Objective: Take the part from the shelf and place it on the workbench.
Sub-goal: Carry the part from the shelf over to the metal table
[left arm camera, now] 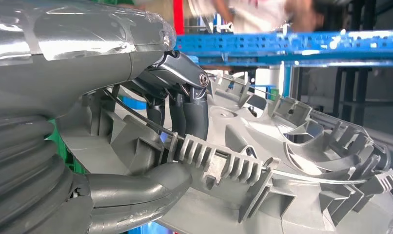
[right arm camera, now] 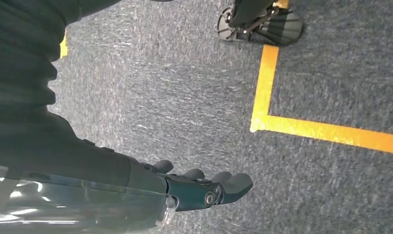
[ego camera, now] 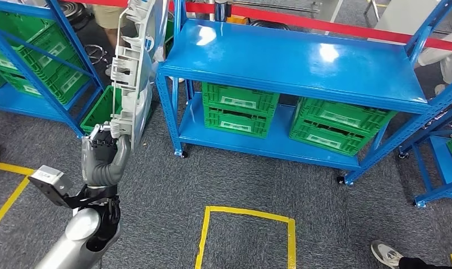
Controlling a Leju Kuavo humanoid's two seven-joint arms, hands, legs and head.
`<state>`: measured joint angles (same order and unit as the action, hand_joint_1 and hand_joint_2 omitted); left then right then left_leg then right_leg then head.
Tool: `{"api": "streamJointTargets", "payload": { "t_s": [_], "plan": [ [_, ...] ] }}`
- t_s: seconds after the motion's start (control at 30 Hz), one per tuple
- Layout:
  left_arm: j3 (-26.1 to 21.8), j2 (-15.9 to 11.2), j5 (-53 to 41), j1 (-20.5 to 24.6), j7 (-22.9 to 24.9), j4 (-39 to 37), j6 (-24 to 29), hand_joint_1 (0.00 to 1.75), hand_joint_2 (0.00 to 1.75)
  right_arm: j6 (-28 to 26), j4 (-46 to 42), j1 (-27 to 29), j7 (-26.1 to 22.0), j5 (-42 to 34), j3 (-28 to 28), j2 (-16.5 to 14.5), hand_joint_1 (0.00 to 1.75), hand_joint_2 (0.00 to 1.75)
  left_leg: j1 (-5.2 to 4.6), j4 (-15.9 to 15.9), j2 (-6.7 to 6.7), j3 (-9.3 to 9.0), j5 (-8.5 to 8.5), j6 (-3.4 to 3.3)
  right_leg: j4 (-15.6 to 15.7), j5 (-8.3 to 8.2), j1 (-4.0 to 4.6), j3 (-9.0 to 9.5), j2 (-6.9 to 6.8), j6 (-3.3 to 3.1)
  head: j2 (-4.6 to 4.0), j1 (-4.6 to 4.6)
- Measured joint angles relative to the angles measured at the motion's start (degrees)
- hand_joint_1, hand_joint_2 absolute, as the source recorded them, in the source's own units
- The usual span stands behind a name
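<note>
While left hand (ego camera: pixel 105 152) grips the grey part (ego camera: pixel 132 67) upright by its lower edge, right hand (right arm camera: pixel 204 187) hangs over carpet (right arm camera: pixel 185 87), seemingly empty, fingers apart.

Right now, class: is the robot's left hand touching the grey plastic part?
Touching. The left wrist view shows the left hand with its fingers and thumb clamped on the grey plastic part's ribbed rim.

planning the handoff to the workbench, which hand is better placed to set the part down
Left. The left hand already grips the grey part by its lower edge, held upright. The right hand hangs over the carpet, holding nothing.
</note>
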<state>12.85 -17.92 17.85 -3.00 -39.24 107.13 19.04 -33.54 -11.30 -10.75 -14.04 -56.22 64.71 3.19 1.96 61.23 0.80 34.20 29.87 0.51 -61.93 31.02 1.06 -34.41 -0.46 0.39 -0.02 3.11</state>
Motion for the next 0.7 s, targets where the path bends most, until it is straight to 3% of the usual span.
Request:
{"api": "streamJointTargets", "payload": {
  "t_s": [0.1, 0.13, 0.17, 0.2, 0.27, 0.33, 0.43, 0.5, 0.57, 0.63, 0.67, 0.7],
  "plan": [
    [0.0, 0.1, 0.0, 0.0, 0.0, -0.1, 0.0, 1.75, 1.75, -0.3, 0.0, 0.1, -0.1, 0.0, 0.0, 0.3, 0.0, 1.75, 0.12, 0.0, -0.74, 0.47, -0.34, -0.42, -9.7, 5.52, -0.73, -3.88, 0.16, 1.1, 0.0, -0.13],
    [0.0, 0.1, 0.1, 0.0, 0.0, -0.1, 0.0, 1.75, 1.75, -0.4, -0.1, 0.1, -0.2, 0.0, 0.0, 0.3, 0.0, 1.75, 0.12, 0.0, -1.02, 0.63, -0.44, -0.45, -12.3, 6.43, -0.91, -4.95, 0.16, 1.24, 0.0, -0.14],
    [0.0, 0.1, 0.1, -0.1, -0.1, -0.1, 0.0, 1.75, 1.75, -0.6, -0.1, 0.2, -0.3, 0.0, 0.0, 0.3, 0.0, 1.75, 0.13, 0.0, -1.32, 0.74, -0.52, -0.43, -13.2, 6.25, -1.02, -5.22, 0.17, 1.27, 0.0, -0.13],
    [0.0, 0.1, 0.2, -0.1, -0.1, -0.2, -0.1, 1.75, 1.75, -0.7, -0.1, 0.3, -0.4, 0.1, -0.1, 0.4, 0.0, 1.75, 0.13, 0.0, -1.62, 0.77, -0.59, -0.38, -11.9, 4.97, -1.06, -4.46, 0.21, 1.17, 0.0, -0.14],
    [0.0, 0.2, 0.4, -0.1, -0.3, -0.4, -0.3, 1.75, 1.75, -0.9, -0.1, 0.3, -0.6, 0.3, -0.3, 0.6, 0.0, 1.75, 0.15, 0.0, -2.21, 0.73, -0.73, -0.17, -4.7, 0.96, -1.02, -0.77, 0.76, 0.62, 0.0, -0.13],
    [0.0, 0.3, 0.6, -0.1, -0.4, -0.4, -0.6, 1.75, 1.75, -1.1, -0.1, 0.2, -0.7, 0.4, -0.7, 1.0, 0.0, 1.75, 0.19, -0.1, -2.73, 0.95, -1.04, 0.35, 1.3, -0.98, -0.84, 1.99, 1.53, -0.04, 0.0, -0.12],
    [0.1, 0.4, 0.8, -0.2, -0.5, -0.6, -1.0, 1.75, 1.75, -1.3, -0.1, 0.2, -0.7, 0.4, -1.0, 1.3, 0.0, 1.75, 0.37, -0.5, -3.09, 1.47, -1.67, 1.54, 3.3, -1.05, -0.64, 2.45, 1.56, -0.82, 0.0, -0.09],
    [0.1, 0.4, 0.8, -0.4, -0.5, -0.7, -1.1, 1.75, 1.75, -1.3, -0.2, 0.3, -0.9, 0.4, -1.0, 1.3, 0.0, 1.75, 0.23, 0.4, -1.99, 2.06, -0.62, 1.96, 4.4, -1.84, -0.76, 2.67, 1.14, -1.31, 0.0, 0.02],
    [0.1, 0.5, 0.8, -0.5, -0.5, -0.8, -1.2, 1.75, 1.75, -1.2, -0.2, 0.5, -1.0, 0.4, -1.1, 1.3, 0.0, 1.75, 0.02, 5.4, -0.82, 4.23, 2.8, 1.94, 5.0, -2.39, -0.68, 2.66, 0.74, -1.68, 0.0, 0.14],
    [0.2, 0.6, 0.8, -0.6, -0.5, -1.0, -1.3, 1.75, 1.75, -1.1, -0.2, 0.8, -1.0, 0.4, -1.3, 1.3, 0.0, 1.75, -0.04, 11.8, -0.73, 6.79, 5.78, 1.91, 4.9, -2.47, -0.4, 2.47, 0.4, -1.88, 0.0, 0.15],
    [0.2, 0.6, 0.7, -0.7, -0.5, -1.2, -1.4, 1.75, 1.75, -1.1, -0.2, 0.9, -1.0, 0.4, -1.3, 1.3, 0.0, 1.75, -0.08, 13.2, -0.73, 7.15, 5.91, 1.9, 4.8, -2.48, -0.29, 2.41, 0.27, -1.93, 0.0, 0.15],
    [0.2, 0.7, 0.7, -0.7, -0.5, -1.3, -1.4, 1.75, 1.75, -1.0, -0.2, 0.9, -1.0, 0.4, -1.3, 1.3, 0.0, 1.75, -0.14, 12.4, -0.69, 6.42, 4.96, 1.86, 4.6, -2.46, -0.23, 2.35, 0.19, -1.94, 0.0, 0.15]
  ]
}}
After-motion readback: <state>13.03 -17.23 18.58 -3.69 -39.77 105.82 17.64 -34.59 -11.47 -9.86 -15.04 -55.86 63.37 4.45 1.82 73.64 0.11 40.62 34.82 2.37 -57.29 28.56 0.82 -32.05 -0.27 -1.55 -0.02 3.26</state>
